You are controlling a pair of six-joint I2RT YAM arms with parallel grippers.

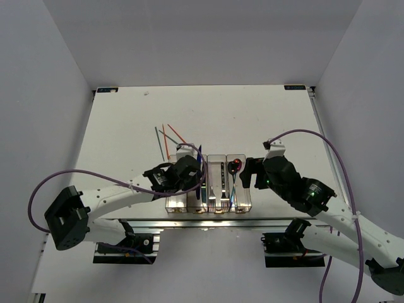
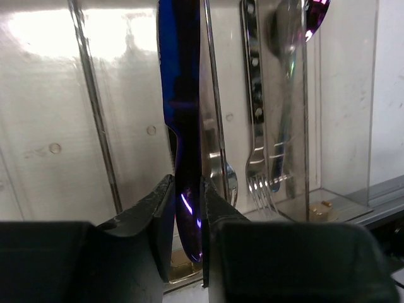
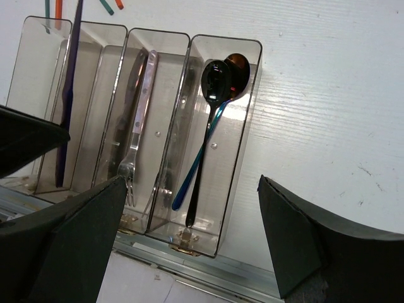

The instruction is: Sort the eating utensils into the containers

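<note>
Gripping dark-blue knife w/ left gripper over bins.

Dark-blue knife, clear bins

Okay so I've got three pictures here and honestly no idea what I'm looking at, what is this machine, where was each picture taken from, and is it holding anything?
These are two robot arms bolted at the near edge of a white table. The wide picture looks down from above and behind them; the other two come from small cameras on each arm's wrist, so the dark shapes at the bottom are that arm's own fingers.

On the table stands a row of clear bins. One holds a silver fork, another two spoons. Behind the bins lie loose green and orange chopsticks.

The left pincer is closed on a dark-blue knife, holding it lengthwise over the bins. The right pincer is wide open and holds nothing, hanging beside the bins.
</note>
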